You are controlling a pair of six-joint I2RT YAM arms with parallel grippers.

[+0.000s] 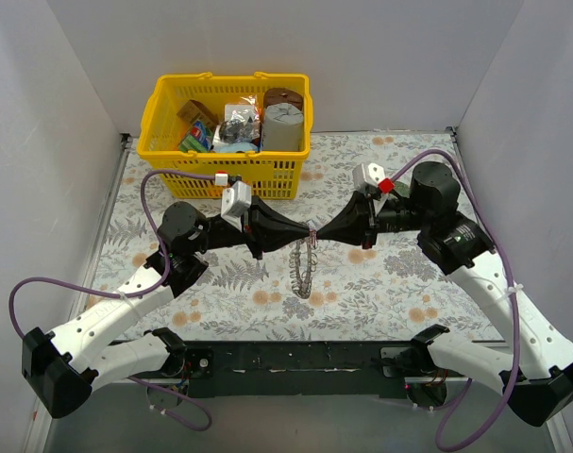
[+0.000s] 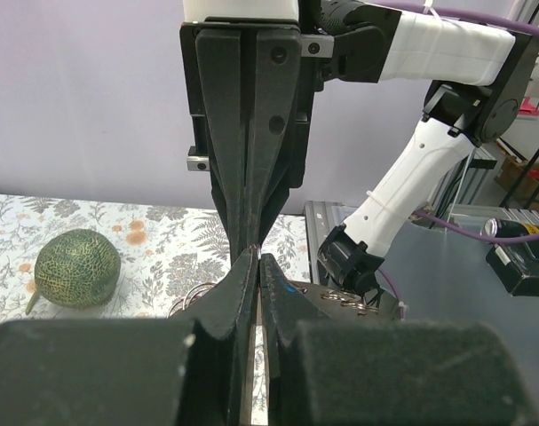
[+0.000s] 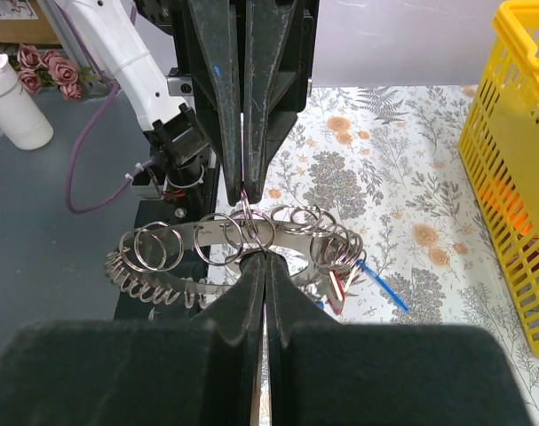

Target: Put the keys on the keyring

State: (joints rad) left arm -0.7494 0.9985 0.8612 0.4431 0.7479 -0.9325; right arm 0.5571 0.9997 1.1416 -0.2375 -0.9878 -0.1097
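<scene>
The keyring [image 3: 198,236] is a flat silver band carrying several small split rings. It hangs in the air between my two grippers, above the table [image 1: 409,283], and shows in the top view [image 1: 305,271]. My right gripper [image 3: 265,259] is shut on a thin ring above the band. My left gripper [image 3: 246,185] comes from the opposite side, tip to tip, and is shut on a thin split ring [image 3: 249,209] threaded on the band. Keys with a red head [image 3: 344,282] and a blue head [image 3: 382,287] dangle at the band's right end. In the left wrist view my left gripper [image 2: 256,256] meets the right gripper [image 2: 254,232].
A yellow basket [image 1: 163,104] holding several items stands at the back of the floral table. A round green lump [image 2: 76,268] lies on the table beneath the right arm. A white bottle [image 3: 11,102] stands beyond the table's near edge.
</scene>
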